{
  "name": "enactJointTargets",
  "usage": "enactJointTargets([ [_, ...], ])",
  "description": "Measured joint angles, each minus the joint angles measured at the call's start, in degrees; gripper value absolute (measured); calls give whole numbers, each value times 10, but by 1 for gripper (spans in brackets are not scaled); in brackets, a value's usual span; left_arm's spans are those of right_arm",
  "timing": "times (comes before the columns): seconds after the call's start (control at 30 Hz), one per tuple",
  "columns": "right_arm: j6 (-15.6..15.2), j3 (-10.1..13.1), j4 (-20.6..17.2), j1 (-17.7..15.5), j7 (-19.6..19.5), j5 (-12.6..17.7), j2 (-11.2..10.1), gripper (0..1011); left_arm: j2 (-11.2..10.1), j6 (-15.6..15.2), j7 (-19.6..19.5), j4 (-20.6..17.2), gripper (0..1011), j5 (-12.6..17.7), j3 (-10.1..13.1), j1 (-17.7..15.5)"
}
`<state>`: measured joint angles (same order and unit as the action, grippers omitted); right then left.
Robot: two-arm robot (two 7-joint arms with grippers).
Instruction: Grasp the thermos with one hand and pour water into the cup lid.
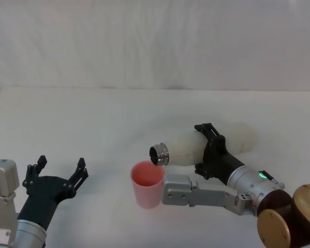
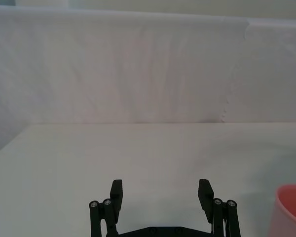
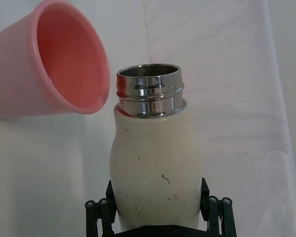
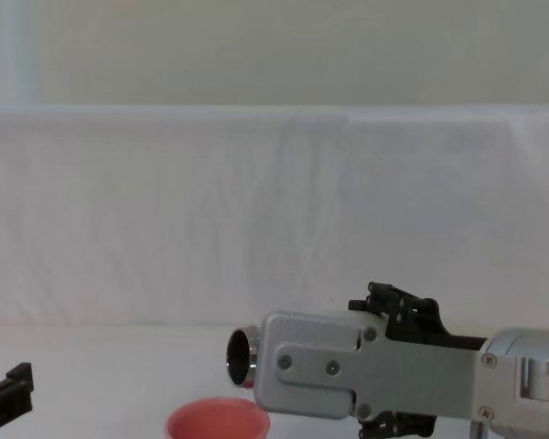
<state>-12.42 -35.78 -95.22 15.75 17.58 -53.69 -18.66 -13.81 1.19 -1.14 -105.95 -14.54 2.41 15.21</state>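
Thermos: the tall cream-white cylindrical bottle with a shiny steel threaded neck (image 1: 188,147) is tipped nearly level above the white table (image 1: 93,119), open mouth pointing to 9 o'clock in the head view, over the cup's 1 o'clock rim.
Cup lid: the small round salmon-pink cup (image 1: 146,183) stands upright just below the steel mouth; whether they touch cannot be told.
Right gripper: the black two-fingered gripper (image 1: 209,150) on a silver-grey wrist is clamped around the thermos body.
Left gripper: the other black gripper (image 1: 59,173), fingers spread apart, holding nothing, sits at 9 o'clock of the cup, well apart.
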Motion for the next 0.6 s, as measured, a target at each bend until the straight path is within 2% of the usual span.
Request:
enactJointTargets([
  [0.6, -4, -5, -3, 4, 5, -16, -3, 962, 0, 0, 0, 0, 1001, 0, 0, 0],
])
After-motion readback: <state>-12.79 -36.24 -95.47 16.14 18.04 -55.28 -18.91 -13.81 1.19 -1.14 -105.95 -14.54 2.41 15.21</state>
